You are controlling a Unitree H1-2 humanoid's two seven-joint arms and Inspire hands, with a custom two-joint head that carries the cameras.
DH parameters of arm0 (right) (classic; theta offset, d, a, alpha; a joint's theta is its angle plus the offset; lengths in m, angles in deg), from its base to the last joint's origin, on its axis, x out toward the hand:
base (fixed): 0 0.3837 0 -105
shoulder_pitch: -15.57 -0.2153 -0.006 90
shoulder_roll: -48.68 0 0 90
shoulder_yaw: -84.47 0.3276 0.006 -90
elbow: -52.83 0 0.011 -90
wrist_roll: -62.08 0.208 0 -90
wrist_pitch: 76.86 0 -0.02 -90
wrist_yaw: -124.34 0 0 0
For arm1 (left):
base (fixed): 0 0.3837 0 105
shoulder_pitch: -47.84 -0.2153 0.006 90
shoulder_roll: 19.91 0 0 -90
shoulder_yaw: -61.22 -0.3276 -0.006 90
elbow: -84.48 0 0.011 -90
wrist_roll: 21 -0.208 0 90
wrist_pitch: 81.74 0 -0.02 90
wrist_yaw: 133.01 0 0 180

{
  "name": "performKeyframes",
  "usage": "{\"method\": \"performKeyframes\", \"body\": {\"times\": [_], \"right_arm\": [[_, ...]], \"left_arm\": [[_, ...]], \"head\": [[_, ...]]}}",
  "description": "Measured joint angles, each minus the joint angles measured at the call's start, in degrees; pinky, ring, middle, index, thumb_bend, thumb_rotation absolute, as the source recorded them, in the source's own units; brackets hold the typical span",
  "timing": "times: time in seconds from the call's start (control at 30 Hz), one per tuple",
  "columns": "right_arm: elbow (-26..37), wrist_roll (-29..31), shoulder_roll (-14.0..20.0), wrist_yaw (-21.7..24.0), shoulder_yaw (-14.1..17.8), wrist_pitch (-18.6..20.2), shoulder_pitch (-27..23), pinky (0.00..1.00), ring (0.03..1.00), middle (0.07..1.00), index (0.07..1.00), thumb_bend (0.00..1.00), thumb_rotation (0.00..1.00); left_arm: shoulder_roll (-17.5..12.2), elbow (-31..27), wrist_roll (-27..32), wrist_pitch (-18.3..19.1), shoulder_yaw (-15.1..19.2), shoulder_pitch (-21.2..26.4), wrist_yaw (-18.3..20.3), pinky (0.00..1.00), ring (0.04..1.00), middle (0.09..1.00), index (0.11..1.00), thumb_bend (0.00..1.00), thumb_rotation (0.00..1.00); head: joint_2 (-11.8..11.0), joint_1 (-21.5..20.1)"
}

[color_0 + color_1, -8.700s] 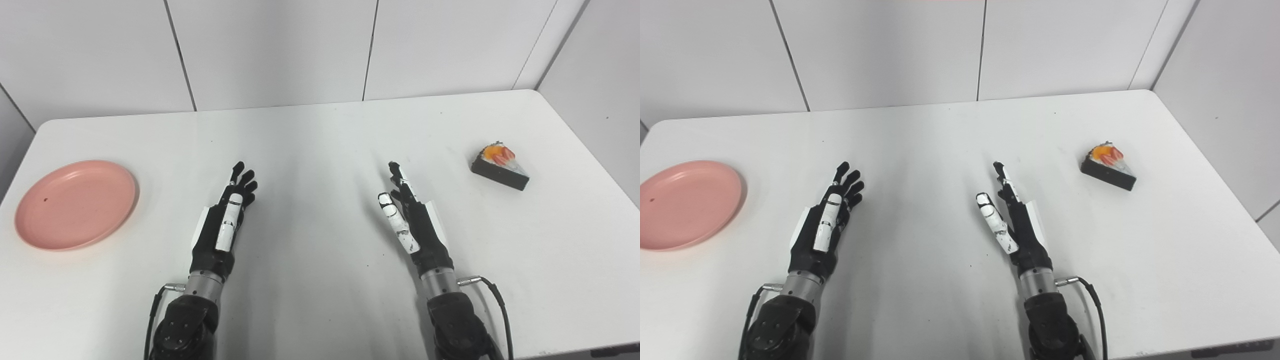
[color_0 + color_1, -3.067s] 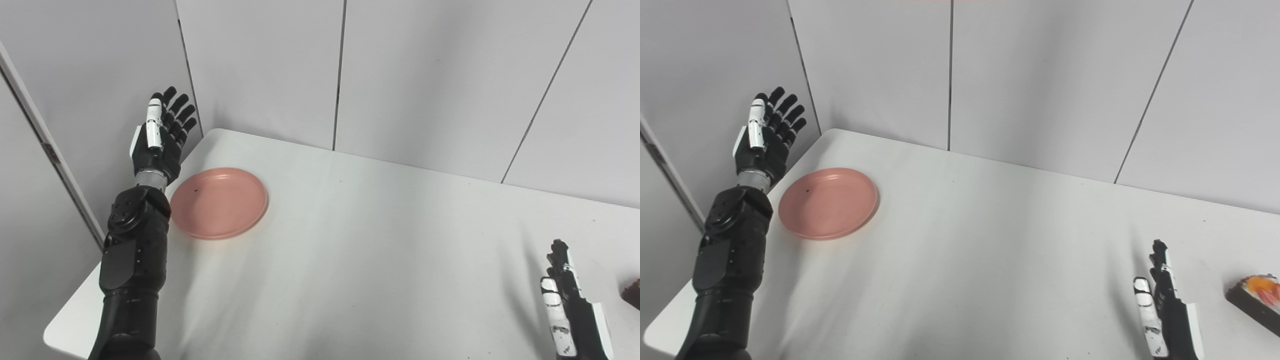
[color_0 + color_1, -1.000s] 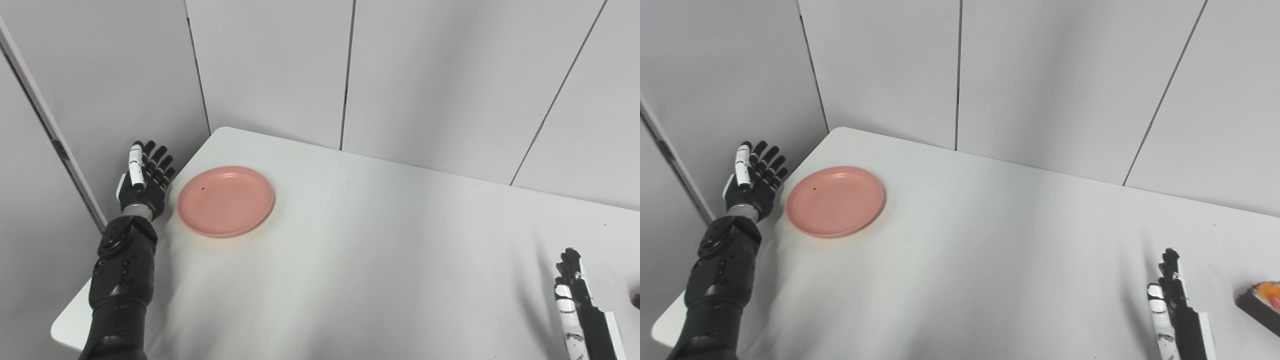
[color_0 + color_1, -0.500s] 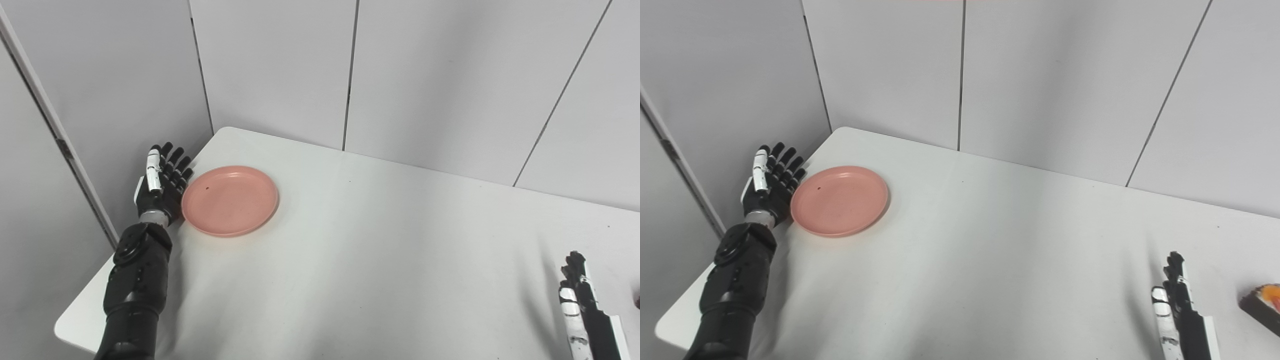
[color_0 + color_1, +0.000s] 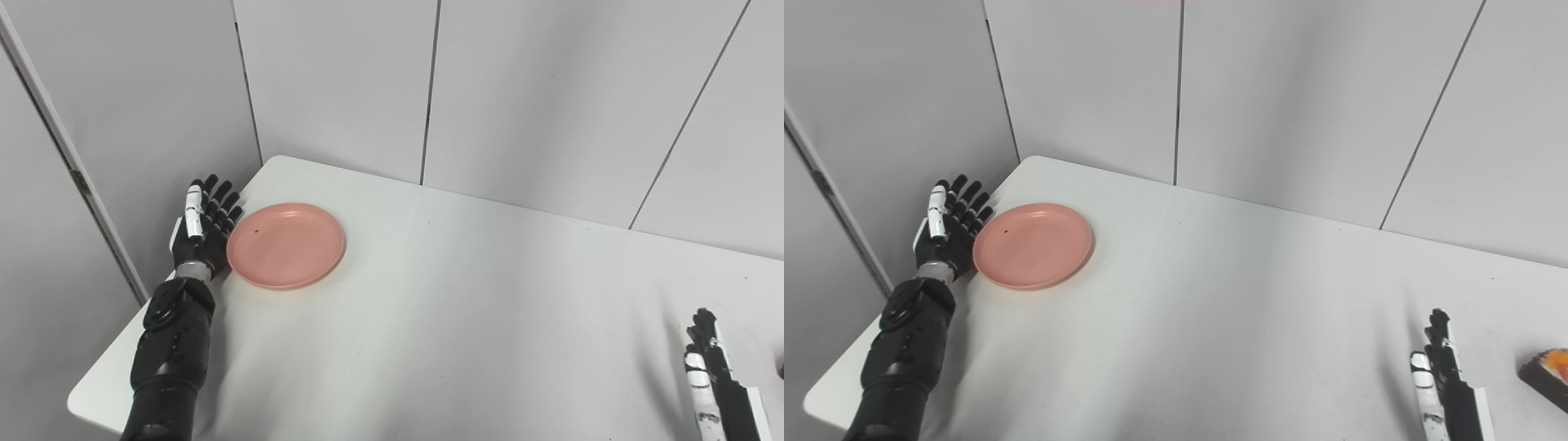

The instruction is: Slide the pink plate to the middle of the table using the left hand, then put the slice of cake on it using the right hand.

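Pink plate (image 5: 286, 245) sits flat on the white table (image 5: 465, 306), near the table's far left corner, well away from the table's middle. Small dark speck on the plate's surface, toward its left side.

Left hand (image 5: 202, 229) is right at the plate's left rim, touching or just beside it, can't tell which. Palm faces the plate, fingers (image 5: 222, 196) straight, spread and pointing away from the robot. Nothing held. Its black forearm runs back from the plate along the table's left edge.

Right hand (image 5: 1448, 383) is far off to the plate's right, low over the table at the bottom of the frame, edge-on, fingers extended and pointing away from the robot, empty. Partly cropped.

Slice of cake (image 5: 1546, 370) lies on the table just right of the right hand, not touching it, on the opposite side of the table from the plate. Dark base, orange topping; only part shows in the right eye view, cut off by the frame edge.
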Motion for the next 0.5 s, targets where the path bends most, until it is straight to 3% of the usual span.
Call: {"method": "performKeyframes", "body": {"times": [0.17,0.5], "right_arm": [[0.01,-0.9,-0.01,-0.11,-0.02,0.0,0.0,1.0,0.988,0.99,0.979,0.3,1.0],[-0.02,-1.74,-0.04,-0.13,-0.08,0.0,0.0,0.99,0.984,0.988,0.977,0.31,1.0]], "left_arm": [[0.01,0.62,-0.03,-0.93,-1.64,-0.12,1.83,0.92,0.907,0.906,0.9,0.38,1.0],[1.27,-0.51,-0.31,-0.75,-4.95,-0.01,1.82,0.9,0.881,0.878,0.871,0.4,1.0]], "head": [[0.53,-0.7],[0.97,-2.19]]}}
